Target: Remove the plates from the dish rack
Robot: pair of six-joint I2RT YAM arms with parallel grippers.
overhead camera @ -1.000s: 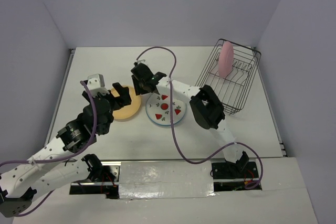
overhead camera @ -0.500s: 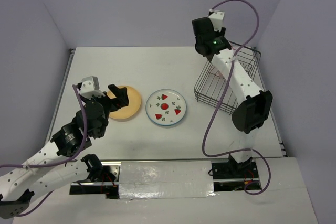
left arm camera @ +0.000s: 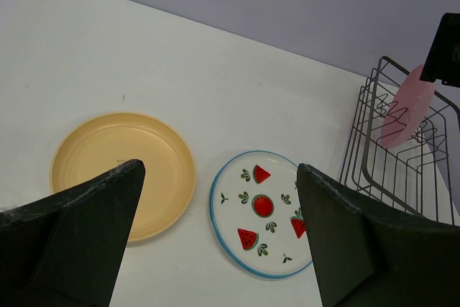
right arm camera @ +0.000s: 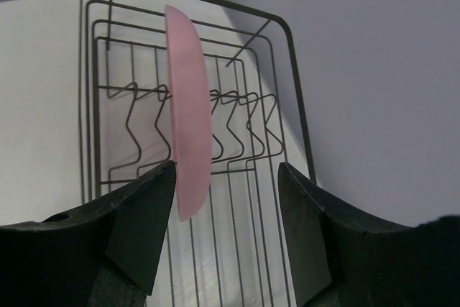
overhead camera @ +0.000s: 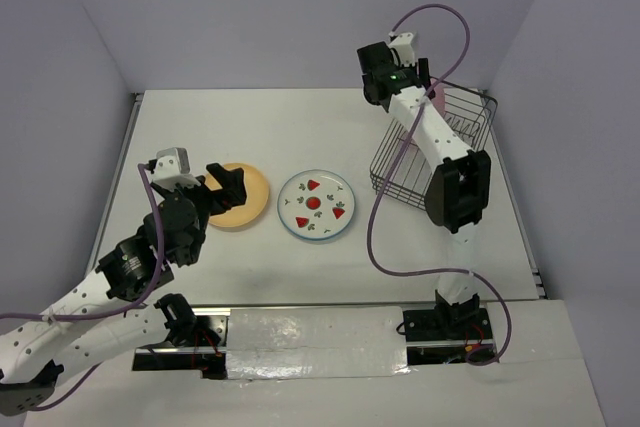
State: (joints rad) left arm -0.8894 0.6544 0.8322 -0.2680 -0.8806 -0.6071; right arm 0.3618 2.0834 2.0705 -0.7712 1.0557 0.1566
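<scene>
Table (overhead camera: 200,127) same; right elbow (overhead camera: 455,192) nearer rack (overhead camera: 468,119)

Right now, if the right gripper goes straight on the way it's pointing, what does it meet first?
Probably the pink plate, standing on edge in the dish rack: its rim sits just ahead, between the right gripper's open fingers. Depth is unclear.

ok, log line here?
pink plate: upright in dish rack | right gripper: open, facing it | left gripper: open | yellow plate, strawberry plate: on table
</scene>
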